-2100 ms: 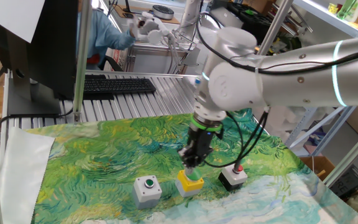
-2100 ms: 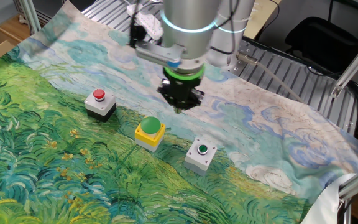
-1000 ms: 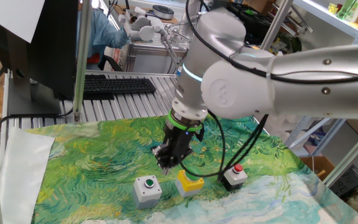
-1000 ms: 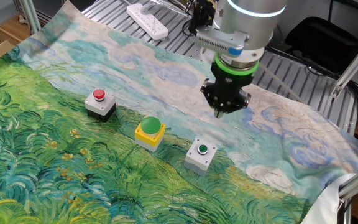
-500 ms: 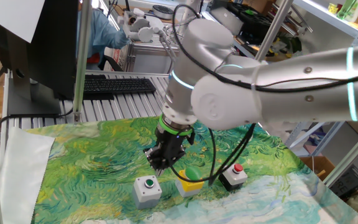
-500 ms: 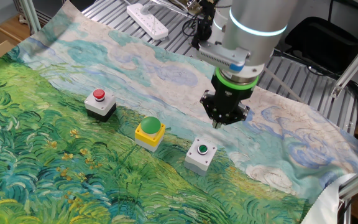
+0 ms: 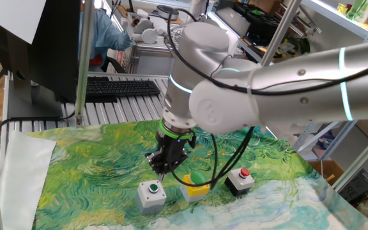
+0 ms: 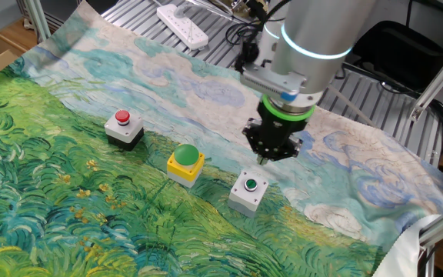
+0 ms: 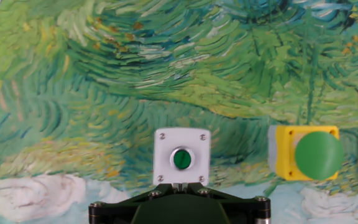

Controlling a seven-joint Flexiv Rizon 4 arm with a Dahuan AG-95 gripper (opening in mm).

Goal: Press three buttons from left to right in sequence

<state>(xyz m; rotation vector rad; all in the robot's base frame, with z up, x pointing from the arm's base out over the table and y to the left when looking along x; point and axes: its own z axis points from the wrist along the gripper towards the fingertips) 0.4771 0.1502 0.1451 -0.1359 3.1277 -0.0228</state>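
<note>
The grey box (image 9: 181, 157), with its small green button set in a white ring, is seen in the hand view just ahead of the gripper body, nearly centred on it. In one fixed view the grey box (image 7: 151, 195) lies at the left end of a row on the painted cloth (image 7: 94, 166), with the yellow box (image 7: 195, 186) beside it and the black box (image 7: 240, 180) beyond, the three set apart from one another. The gripper (image 7: 160, 170) is held above the cloth, just behind the grey box and clear of it; no contact with the button is shown. In the other fixed view the gripper (image 8: 263, 158) is seen pointing down near the grey box (image 8: 248, 191), above and slightly behind it. The fingers are closed. The yellow box (image 9: 303, 153) with its large green dome is seen to the right in the hand view. A keyboard (image 7: 121, 87) lies on the table beyond the cloth.
</note>
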